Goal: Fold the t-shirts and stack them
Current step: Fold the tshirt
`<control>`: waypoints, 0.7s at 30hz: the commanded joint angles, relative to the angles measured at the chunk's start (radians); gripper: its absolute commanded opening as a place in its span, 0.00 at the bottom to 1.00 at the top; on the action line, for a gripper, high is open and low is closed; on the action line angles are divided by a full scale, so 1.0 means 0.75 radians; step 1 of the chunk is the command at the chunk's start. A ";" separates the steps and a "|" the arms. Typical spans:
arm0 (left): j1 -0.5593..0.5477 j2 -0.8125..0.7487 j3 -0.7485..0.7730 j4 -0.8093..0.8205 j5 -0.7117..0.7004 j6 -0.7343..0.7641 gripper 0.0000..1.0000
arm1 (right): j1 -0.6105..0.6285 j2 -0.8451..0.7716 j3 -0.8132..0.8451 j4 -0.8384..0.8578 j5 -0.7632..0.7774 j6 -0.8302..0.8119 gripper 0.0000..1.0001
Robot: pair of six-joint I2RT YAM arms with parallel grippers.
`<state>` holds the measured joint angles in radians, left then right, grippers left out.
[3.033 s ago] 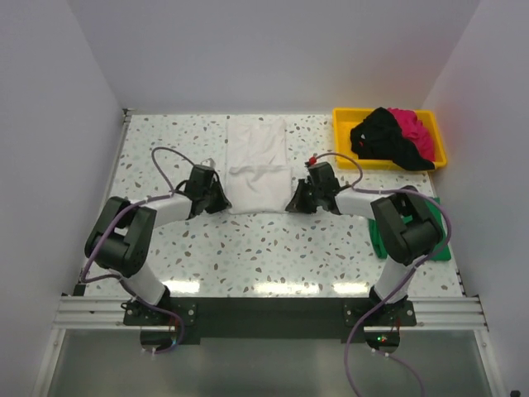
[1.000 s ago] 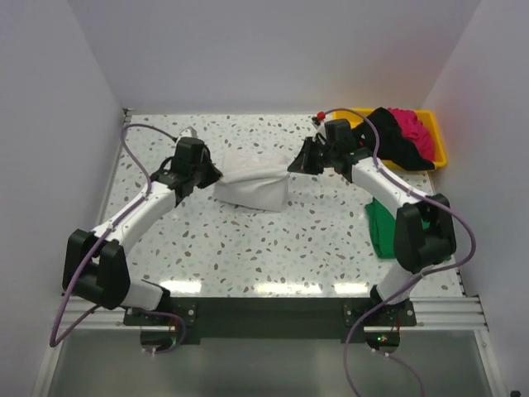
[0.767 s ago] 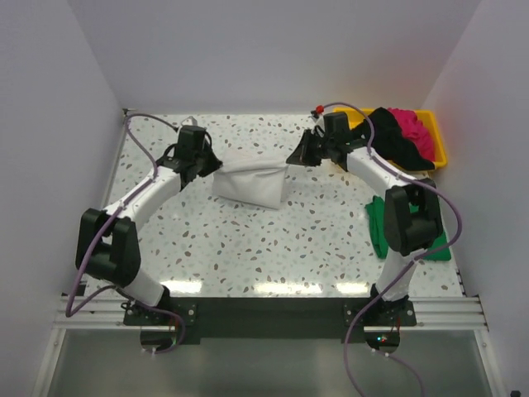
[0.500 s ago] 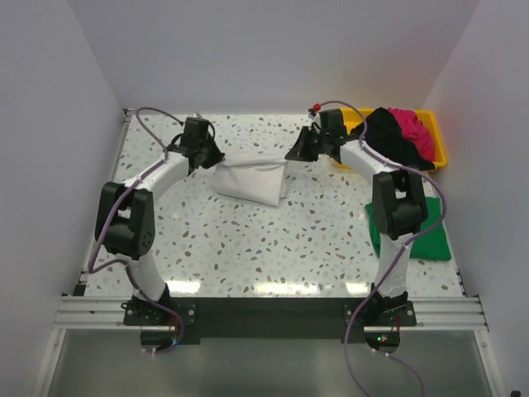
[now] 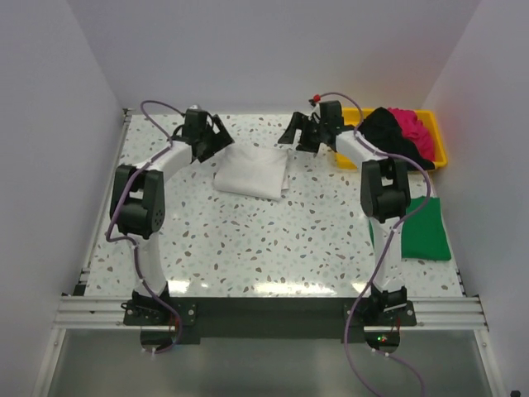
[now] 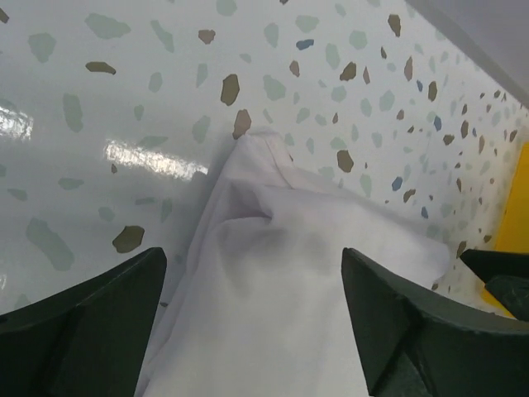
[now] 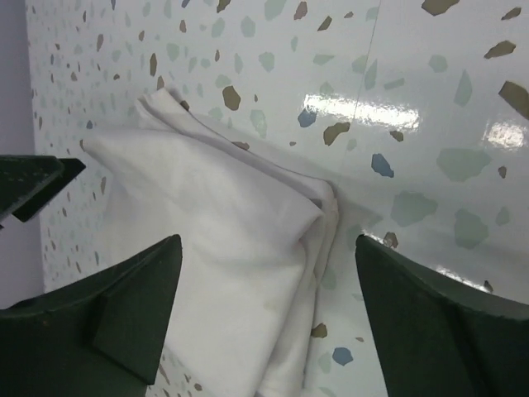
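Note:
The white t-shirt (image 5: 252,172) lies folded in a compact rectangle at the back middle of the table. My left gripper (image 5: 216,136) hovers open just behind its far left corner, and my right gripper (image 5: 293,135) hovers open behind its far right corner. In the left wrist view the white t-shirt (image 6: 314,273) fills the space below the open left gripper (image 6: 254,256), untouched. The right wrist view shows the white t-shirt (image 7: 207,240) under the open right gripper (image 7: 269,244). A folded green t-shirt (image 5: 421,229) lies at the right. The black t-shirt (image 5: 384,136) and the magenta-pink t-shirt (image 5: 413,128) are heaped together.
The yellow tray (image 5: 432,150) at the back right holds the black and pink heap, close to my right arm. White walls close in the table at the back and both sides. Both arms stretch far out toward the back wall.
Both grippers carried the white shirt's near edge toward the back, folding it over itself, then let go and opened. The arms have stretched further back.

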<state>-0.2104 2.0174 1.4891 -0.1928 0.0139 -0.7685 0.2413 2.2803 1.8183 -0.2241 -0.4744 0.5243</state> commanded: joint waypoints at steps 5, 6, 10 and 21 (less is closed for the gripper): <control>0.031 -0.072 0.015 0.163 0.122 0.029 1.00 | -0.007 -0.130 -0.007 0.035 -0.022 -0.102 0.99; 0.031 -0.106 -0.011 0.181 0.135 0.037 1.00 | -0.007 -0.174 -0.041 0.045 -0.028 -0.102 0.98; 0.029 -0.156 -0.130 0.283 0.243 0.065 1.00 | 0.020 -0.263 -0.225 0.098 -0.098 -0.098 0.99; 0.004 0.075 -0.006 0.408 0.482 0.055 1.00 | 0.134 -0.153 -0.169 0.113 -0.120 -0.059 0.99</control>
<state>-0.2020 2.0010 1.4220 0.0372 0.2962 -0.7372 0.3420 2.1288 1.6161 -0.1707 -0.5407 0.4725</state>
